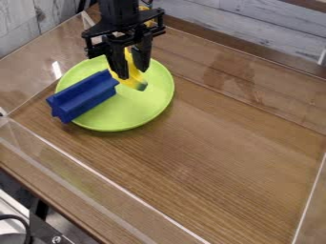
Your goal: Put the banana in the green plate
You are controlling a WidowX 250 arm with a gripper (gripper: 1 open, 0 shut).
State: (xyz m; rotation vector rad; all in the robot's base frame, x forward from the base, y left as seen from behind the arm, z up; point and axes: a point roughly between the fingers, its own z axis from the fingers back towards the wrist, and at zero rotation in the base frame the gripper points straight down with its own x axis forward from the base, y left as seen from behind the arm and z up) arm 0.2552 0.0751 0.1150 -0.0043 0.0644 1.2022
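Observation:
The green plate (pixel 121 112) lies on the wooden table at the upper left. My black gripper (pixel 129 69) hangs straight above the plate's far half, its fingers shut on the yellow banana (pixel 130 74). The banana's lower end with the green tip (pixel 143 84) reaches down to the plate surface or just above it; I cannot tell if it touches.
A blue ridged block (pixel 83 96) rests on the plate's left rim, partly overhanging the table. Clear plastic walls (pixel 76 172) run around the table on all sides. Bare wood (pixel 230 133) spreads to the right and front.

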